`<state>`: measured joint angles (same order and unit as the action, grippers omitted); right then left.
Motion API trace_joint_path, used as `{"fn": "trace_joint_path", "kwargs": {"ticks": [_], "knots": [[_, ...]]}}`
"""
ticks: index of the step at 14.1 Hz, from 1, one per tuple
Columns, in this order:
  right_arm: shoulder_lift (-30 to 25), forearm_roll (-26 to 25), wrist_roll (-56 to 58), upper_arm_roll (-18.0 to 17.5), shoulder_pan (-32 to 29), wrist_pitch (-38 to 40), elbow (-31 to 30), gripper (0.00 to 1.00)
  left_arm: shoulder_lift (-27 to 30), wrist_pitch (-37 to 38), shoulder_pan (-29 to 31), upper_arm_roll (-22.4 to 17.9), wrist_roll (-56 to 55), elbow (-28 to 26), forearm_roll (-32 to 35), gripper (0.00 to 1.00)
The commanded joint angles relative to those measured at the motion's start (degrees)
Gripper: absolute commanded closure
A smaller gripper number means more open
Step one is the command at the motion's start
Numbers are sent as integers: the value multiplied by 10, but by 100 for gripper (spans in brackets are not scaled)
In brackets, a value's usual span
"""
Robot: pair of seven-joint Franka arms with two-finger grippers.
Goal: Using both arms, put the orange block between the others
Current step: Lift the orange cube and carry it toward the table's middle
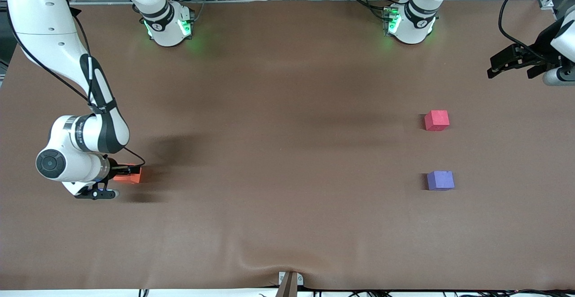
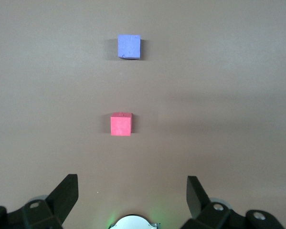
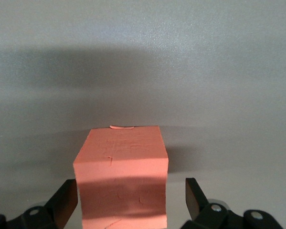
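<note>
Down at the right arm's end of the table, I see my right gripper (image 1: 120, 174) lowered around the orange block (image 1: 130, 175), fingers (image 3: 64, 200) spread wide on either side with gaps, not gripping; the block rests on the brown table (image 1: 278, 153). My left gripper (image 1: 516, 62) waits, wide open, above the left arm's end, near the red-pink cube (image 1: 436, 120) and the purple-blue cube (image 1: 440, 180), which sits nearer the front camera
</note>
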<state>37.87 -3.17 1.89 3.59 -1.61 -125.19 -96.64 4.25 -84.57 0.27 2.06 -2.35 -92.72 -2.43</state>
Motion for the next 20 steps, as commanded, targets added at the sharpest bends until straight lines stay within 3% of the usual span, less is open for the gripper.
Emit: {"fn": "trace_joint_path", "kwargs": {"ticks": [1, 3, 4, 6, 10, 14, 17, 20], "knots": [[-3, 8, 3, -9, -8, -1, -4, 45, 6, 5, 5, 3, 9, 4, 12, 0], [-3, 8, 3, -8, -9, -1, -3, 80, 5, 3, 5, 4, 9, 4, 13, 0], [-3, 8, 3, -9, -9, -2, -3, 90, 4, 2, 5, 4, 10, 4, 13, 0], [-3, 8, 4, -9, -8, -2, -2, 100, 2, 1, 5, 4, 10, 5, 13, 0], [-38, 8, 29, -10, 7, 20, 1, 100, 4, -1, 5, 5, 10, 10, 13, 0], [-110, 8, 30, -29, 23, 126, 21, 100, 2, -4, 4, 6, 10, 7, 13, 0], [-122, 9, 28, -62, 50, 149, 48, 100, 1, -5, 4, 7, 10, 6, 13, 0], [-107, 15, 26, -124, 71, 144, 67, 100, 1, -4, 4, 7, 11, 2, 13, 0]]}}
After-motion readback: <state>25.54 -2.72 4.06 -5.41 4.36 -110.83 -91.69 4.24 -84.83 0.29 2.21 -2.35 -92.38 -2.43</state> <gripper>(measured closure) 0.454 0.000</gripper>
